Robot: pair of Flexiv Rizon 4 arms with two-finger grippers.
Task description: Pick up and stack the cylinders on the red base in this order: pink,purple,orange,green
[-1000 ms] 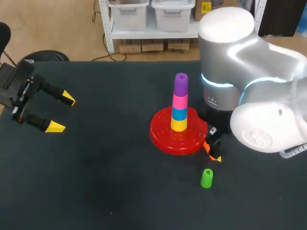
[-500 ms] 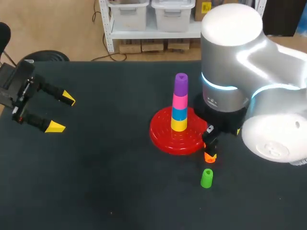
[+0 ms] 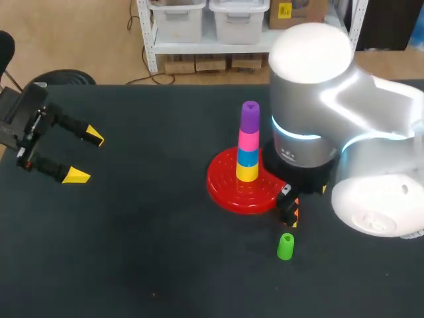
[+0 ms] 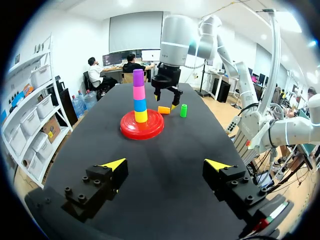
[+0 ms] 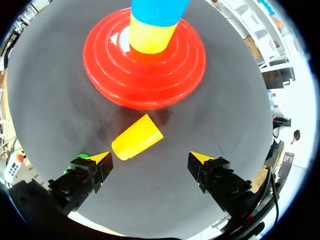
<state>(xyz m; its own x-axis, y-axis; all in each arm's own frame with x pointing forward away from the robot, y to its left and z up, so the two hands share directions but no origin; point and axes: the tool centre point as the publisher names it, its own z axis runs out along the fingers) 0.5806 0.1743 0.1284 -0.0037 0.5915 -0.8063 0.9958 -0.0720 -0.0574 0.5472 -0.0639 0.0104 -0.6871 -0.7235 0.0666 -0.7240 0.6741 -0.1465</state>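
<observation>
R gripper [image 5: 150, 159] spread wide, low over orange cylinder [image 5: 136, 137]. The cyl lies on its side just beside red base [image 3: 222, 185], neither finger touching it.

Stack on base, btm to top: yellow cylinder [image 3: 247, 172], blue cylinder [image 3: 248, 157], pink cylinder [image 3: 248, 140], purple cylinder [image 3: 250, 114].

Green cylinder [image 3: 285, 246] upright nearby (bit further from base).

L gripper [image 3: 86, 156] also wide open, well apart at table's left side.

purple cylinder [image 3: 250, 114] stands topmost above the red base [image 3: 228, 189] (green cylinder [image 3: 285, 246] sits just apart).
</observation>
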